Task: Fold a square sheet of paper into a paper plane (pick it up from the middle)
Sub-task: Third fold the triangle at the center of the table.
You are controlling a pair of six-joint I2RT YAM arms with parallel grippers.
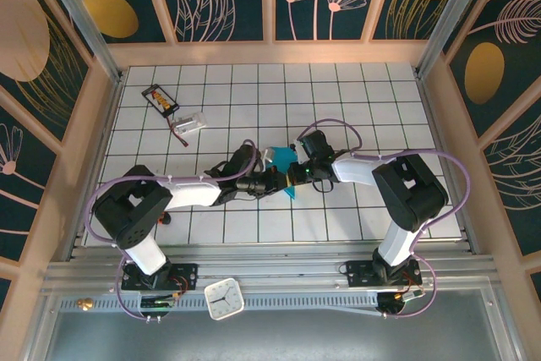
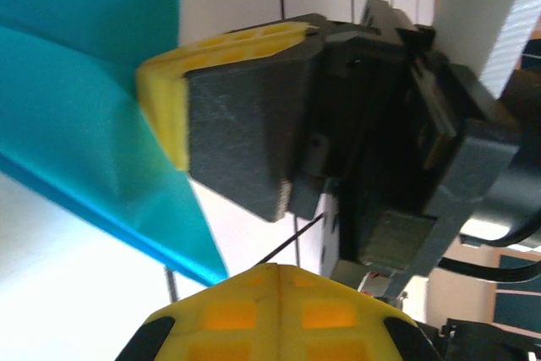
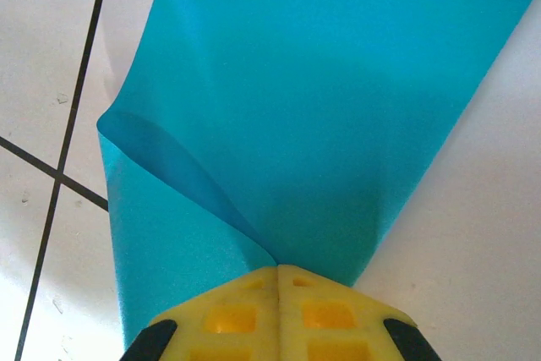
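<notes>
Yellow fingertips [image 3: 245,289] of my right hand [image 3: 279,270] are pinched tight on the square sheet of paper [image 3: 321,107]. The sheet is near the middle of the bench [image 1: 380,99], between my two hands. My left hand [image 2: 275,270] is squeezed shut too, right beside a pointy corner of the sheet, but I cannot tell if it has caught any paper. The paper is thin and one side curls over. If my hands pull apart, it could rip. If the left one grabbed nothing, the sheet could swing and the fold could come out crooked. I count one blue sheet, two hands, one small black card [image 1: 161,99] near the far left corner, and one clock [image 1: 224,299] by the near edge.
</notes>
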